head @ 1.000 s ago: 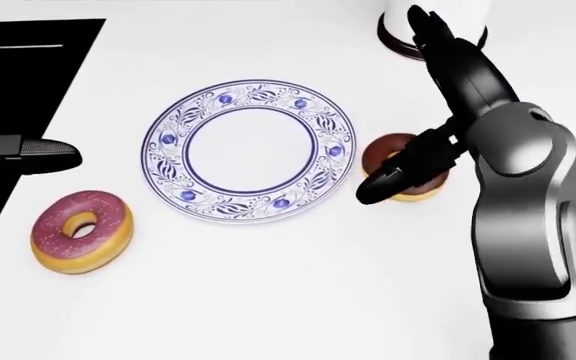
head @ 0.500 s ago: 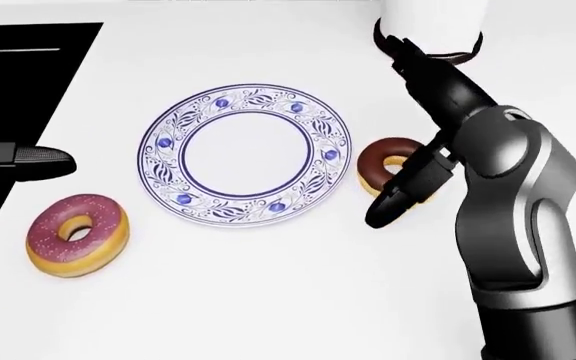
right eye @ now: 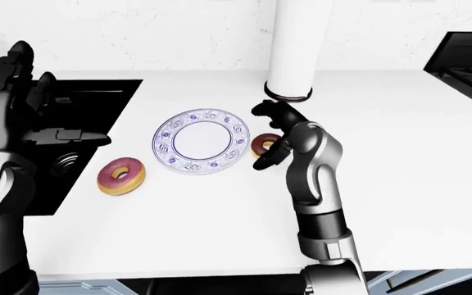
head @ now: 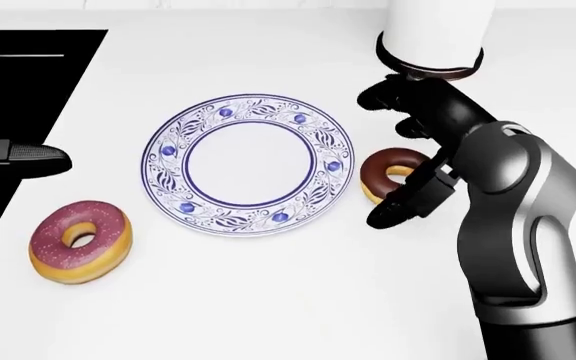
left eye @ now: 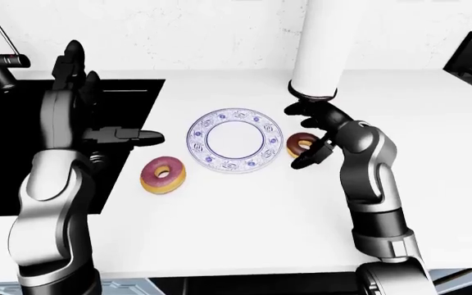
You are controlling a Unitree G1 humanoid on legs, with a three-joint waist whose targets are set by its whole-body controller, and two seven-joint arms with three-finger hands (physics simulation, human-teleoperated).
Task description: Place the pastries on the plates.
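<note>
A blue-patterned white plate (head: 168, 161) lies empty on the white counter. To its right sits a chocolate-iced donut (head: 382, 169). My right hand (head: 378, 156) is open. Its fingers (head: 400, 208) spread above and below the donut on its right side, without closing round it. A pink-iced donut (head: 80, 240) lies off the plate's lower left. In the left-eye view my left hand (left eye: 109, 126) is raised and open over the sink's edge, holding nothing. Only its thumb (head: 30, 159) shows in the head view.
A tall white cylinder with a dark base (head: 434, 34) stands just above my right hand. A black sink (left eye: 15, 141) with a faucet (left eye: 0, 56) fills the left side. A dark appliance (right eye: 470, 55) sits at the far right.
My right hand's upper fingers have curled down toward the chocolate donut, and its lower finger stays below the donut. The view has shifted slightly. Both donuts and the plate stay put.
</note>
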